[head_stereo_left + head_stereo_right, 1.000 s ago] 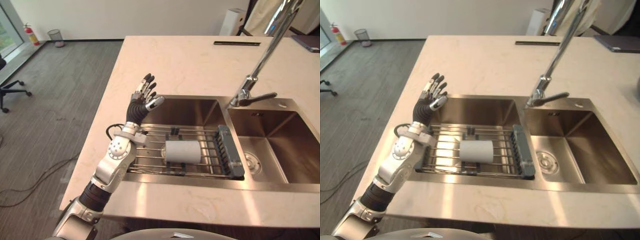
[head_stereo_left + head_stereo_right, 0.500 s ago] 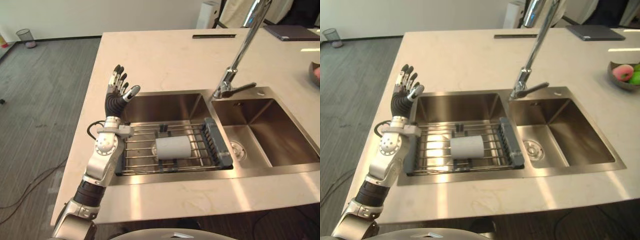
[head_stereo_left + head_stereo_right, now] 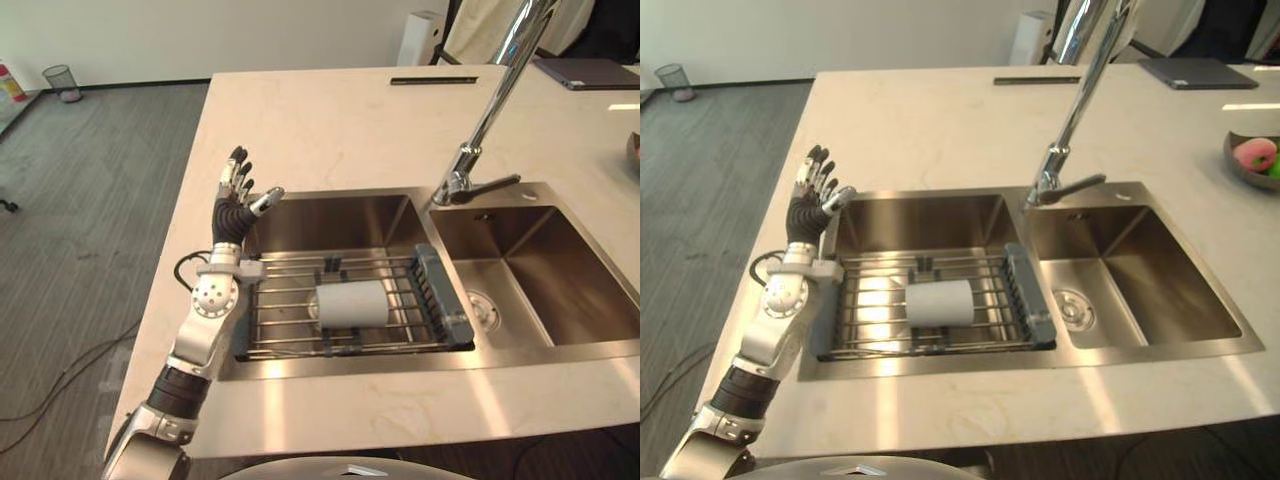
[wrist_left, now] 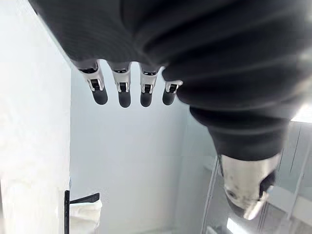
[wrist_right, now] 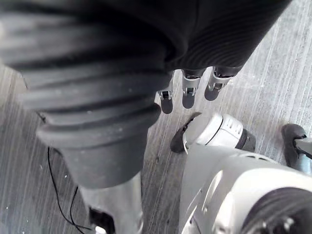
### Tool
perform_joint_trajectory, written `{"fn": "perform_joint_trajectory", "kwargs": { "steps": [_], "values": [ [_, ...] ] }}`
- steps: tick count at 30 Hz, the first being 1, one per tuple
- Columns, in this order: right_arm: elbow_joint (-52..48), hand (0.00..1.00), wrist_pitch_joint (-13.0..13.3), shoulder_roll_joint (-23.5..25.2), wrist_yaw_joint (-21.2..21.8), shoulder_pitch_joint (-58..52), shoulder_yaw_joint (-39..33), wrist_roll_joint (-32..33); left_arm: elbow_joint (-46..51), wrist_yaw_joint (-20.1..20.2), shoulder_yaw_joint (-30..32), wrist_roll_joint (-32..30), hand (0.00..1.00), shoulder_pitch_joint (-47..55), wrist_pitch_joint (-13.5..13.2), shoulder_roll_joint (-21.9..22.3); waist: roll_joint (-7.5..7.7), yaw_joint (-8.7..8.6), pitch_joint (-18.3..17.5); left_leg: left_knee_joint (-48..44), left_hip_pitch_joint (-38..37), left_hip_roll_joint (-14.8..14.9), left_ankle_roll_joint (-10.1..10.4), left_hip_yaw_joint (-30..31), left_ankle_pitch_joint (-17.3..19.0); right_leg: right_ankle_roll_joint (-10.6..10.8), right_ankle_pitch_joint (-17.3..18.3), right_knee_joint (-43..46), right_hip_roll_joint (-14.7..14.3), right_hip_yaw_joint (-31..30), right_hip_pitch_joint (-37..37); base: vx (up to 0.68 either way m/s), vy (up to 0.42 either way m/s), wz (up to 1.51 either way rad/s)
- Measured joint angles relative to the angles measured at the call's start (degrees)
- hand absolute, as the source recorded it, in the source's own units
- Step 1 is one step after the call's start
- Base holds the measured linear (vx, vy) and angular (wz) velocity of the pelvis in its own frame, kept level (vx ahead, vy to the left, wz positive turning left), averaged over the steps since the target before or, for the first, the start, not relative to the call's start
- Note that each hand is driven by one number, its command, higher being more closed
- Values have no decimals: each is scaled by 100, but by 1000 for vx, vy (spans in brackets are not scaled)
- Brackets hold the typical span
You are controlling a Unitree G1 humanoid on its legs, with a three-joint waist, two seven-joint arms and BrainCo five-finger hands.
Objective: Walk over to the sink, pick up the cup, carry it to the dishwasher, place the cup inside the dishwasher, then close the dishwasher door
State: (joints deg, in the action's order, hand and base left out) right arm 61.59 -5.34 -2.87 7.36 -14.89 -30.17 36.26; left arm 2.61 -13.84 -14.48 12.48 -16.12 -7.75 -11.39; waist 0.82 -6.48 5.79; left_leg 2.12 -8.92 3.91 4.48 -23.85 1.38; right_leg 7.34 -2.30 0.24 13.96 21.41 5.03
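Left basin (image 3: 340, 218) of the sink, frame centre: a wire rack (image 3: 283, 318) carries the white cup (image 3: 350, 303), lying on its side. Right basin (image 3: 545, 290): a drain only. Bowl (image 3: 1236, 168), right edge, on the table (image 3: 320, 130): fruit (image 3: 1255, 153). Left hand (image 3: 233, 205), left of the sink, fingers spread and straight. Right hand (image 5: 187, 90), fingers relaxed, holding nothing.

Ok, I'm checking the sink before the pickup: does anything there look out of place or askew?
Only the cup: it lies on its side on the wire rack in the left basin of the sink, not upright. Nothing looks spilled or damaged. The left hand is raised beside the sink, fingers straight, holding nothing.
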Motion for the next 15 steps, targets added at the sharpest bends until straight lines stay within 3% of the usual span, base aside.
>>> {"fn": "perform_joint_trajectory", "kwargs": {
  "steps": [5, 9, 15],
  "values": [
    [14, 0, -141, -12, -43, 0, 74, -5, -82, 656, -557, -688, 0, 17, -146, -228, -38, -9, -55, 37, -23, -13, -8, 15, -11, -38, -86, -185, -17, 99, 107, -2, -3, 1],
    [15, 0, -112, -26, -49, 4, 117, -1, -118, 1352, -1341, -1645, 0, 23, -272, -396, -69, -85, -102, 193, -69, -42, -9, -9, -89, -81, -124, -298, -36, 100, 118, -15, -13, -2],
    [51, 0, -78, -249, -29, 38, 296, -2, -400, 1501, -1807, -2219, 0, 30, -347, -565, -72, -197, -160, 226, -136, -39, 12, -47, -89, -78, -168, -432, -81, 89, 211, -1, -13, -2]
  ]
}}
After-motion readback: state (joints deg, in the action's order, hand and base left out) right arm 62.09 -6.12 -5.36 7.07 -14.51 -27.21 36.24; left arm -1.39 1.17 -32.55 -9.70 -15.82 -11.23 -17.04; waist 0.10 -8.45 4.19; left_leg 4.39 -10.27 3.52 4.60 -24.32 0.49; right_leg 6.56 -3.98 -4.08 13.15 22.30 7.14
